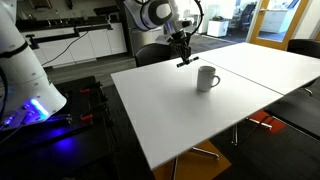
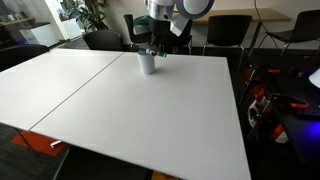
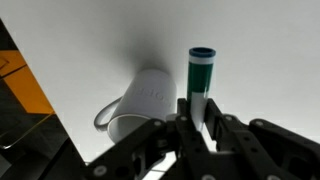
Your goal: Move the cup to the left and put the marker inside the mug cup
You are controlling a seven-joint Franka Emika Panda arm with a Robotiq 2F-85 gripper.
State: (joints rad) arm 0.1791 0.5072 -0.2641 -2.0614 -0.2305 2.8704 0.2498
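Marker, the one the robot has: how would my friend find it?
Find the big white table, then the white mug at the robot's end. Just beside the mug, the gripper pinches the marker: a thin stick with a dark green end, while the mug is round and white.

Bright, even indoor light, white table (image 1: 200, 120) slightly washed out, soft shadow around the mug (image 3: 145, 100) in the wrist view, marker (image 3: 202, 72) sharp, gripper (image 3: 199, 110) dark and blurred, exterior views grainy.
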